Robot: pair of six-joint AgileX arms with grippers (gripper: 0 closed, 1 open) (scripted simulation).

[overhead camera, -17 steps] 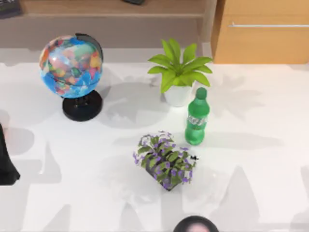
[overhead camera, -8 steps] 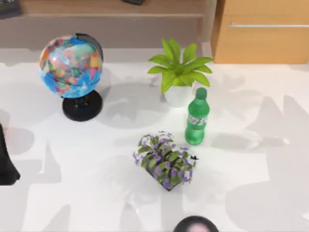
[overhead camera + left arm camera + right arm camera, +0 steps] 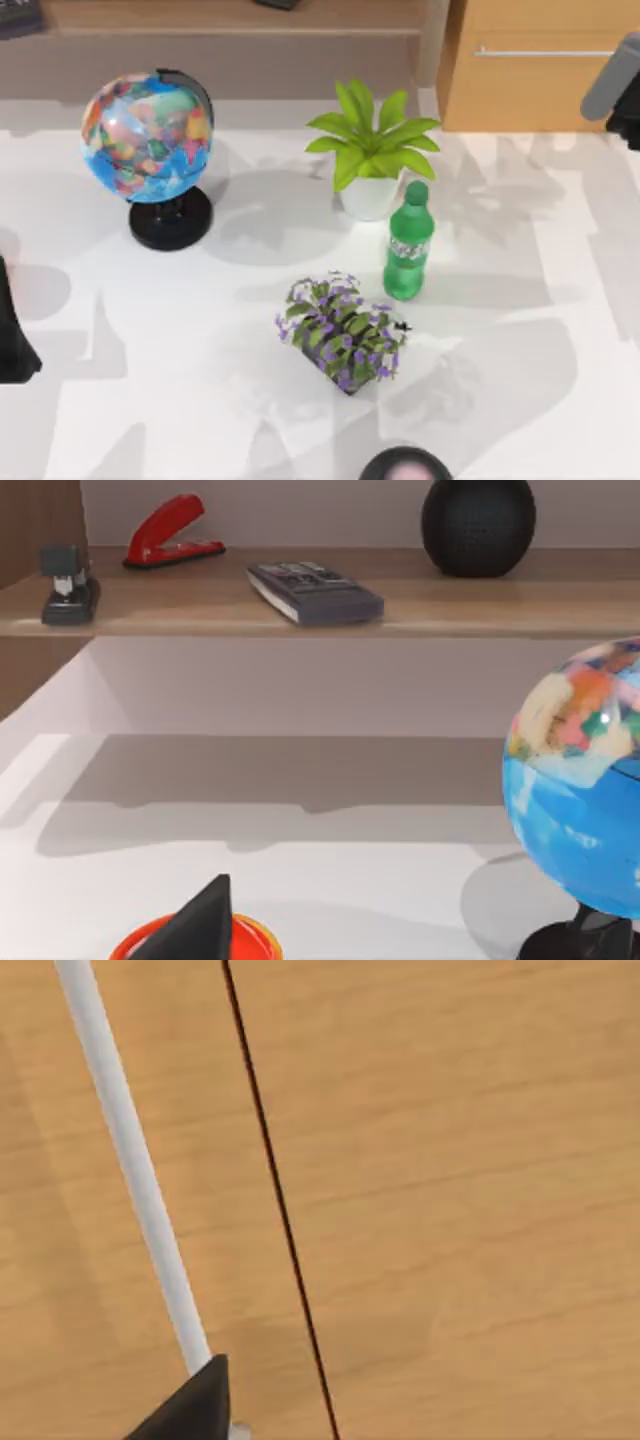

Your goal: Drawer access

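- Top view: the drawer (image 3: 540,65) sits at the table's far right corner, front shut flush, with its silver bar handle (image 3: 545,52) running level across it.
- Right wrist view: the wooden front is close, the handle crossing it slantwise beside a thin dark seam (image 3: 275,1200).
- Right arm (image 3: 618,85) enters at the right edge before the drawer; its finger spread I cannot tell.
- Green bottle (image 3: 408,243), potted plant (image 3: 370,150), flower box (image 3: 342,335) and globe (image 3: 148,135) stand on the white table (image 3: 520,330).
- Left arm (image 3: 12,330) is parked at the left edge; its fingers cannot be judged.
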